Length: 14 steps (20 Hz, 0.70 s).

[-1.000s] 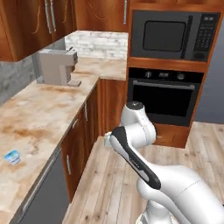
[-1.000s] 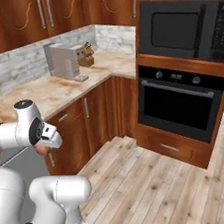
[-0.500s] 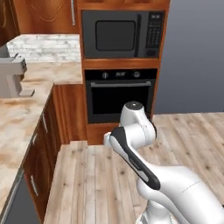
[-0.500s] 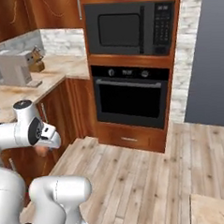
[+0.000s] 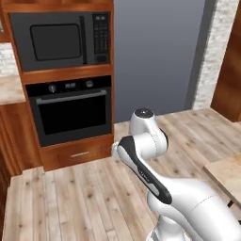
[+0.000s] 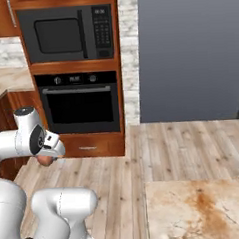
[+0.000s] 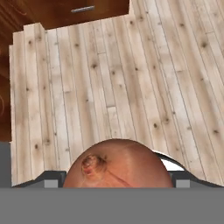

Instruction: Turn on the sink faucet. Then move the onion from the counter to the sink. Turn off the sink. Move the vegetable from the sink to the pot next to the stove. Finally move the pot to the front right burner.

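Pale plank flooring (image 5: 84,197) ran across the left base view, up to a wood column holding a black microwave (image 5: 59,40) over a black wall oven (image 5: 70,110), with a drawer (image 5: 77,153) beneath. A grey wall panel (image 5: 155,56) stood to the right of that column, and a strip of pale stone (image 5: 214,52) beyond it. The counter (image 5: 9,89) was cut off at the left edge, and a corner of another beige top (image 5: 228,172) was cut off at the right. The arm (image 5: 141,160) folded over itself at centre, hiding the hand behind its elbow.

From the right base view, the same microwave (image 6: 66,34) and oven (image 6: 80,104) stood left of the grey panel (image 6: 192,52). A marbled top (image 6: 202,206) with rusty blotches filled the lower right. The gripper (image 6: 44,158) hung low beside the arm's white housing, with a reddish-orange ball, the onion (image 6: 44,159), just below it; its fingers were hard to make out here.

Looking down the hand view, the onion (image 7: 117,164) sat large at the bottom, above the floor (image 7: 113,83). It probably lay pinched between the widely parted fingers, though only dark slivers of them (image 7: 48,177) showed at either side. The drawer front (image 7: 78,11) was cut off at the top.
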{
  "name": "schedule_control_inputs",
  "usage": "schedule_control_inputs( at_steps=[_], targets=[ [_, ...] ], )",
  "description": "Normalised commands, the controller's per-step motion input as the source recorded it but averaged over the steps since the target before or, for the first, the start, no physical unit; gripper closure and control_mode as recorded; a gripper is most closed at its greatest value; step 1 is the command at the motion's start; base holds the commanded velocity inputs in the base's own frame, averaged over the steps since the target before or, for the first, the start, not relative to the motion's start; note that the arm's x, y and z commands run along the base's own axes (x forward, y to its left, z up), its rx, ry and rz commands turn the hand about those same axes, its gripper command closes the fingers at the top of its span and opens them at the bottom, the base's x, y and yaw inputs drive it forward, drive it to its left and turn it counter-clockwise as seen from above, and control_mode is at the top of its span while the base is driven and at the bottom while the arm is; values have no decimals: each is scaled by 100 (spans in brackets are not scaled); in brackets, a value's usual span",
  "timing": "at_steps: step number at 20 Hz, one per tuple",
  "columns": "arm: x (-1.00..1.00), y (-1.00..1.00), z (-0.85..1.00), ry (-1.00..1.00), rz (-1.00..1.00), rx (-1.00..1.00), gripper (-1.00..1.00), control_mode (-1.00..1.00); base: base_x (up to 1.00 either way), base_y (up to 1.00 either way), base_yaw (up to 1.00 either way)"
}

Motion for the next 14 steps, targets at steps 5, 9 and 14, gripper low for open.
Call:
schedule_control_inputs(
  at_steps=[5, 9, 14],
  targets=[
    [0, 0, 0, 0, 0, 0, 100, 100, -13, -51, -51],
    [0, 0, 0, 0, 0, 0, 100, 100, -92, 12, -49],
    [0, 0, 0, 0, 0, 0, 100, 100, -72, 84, -28]
  ],
)
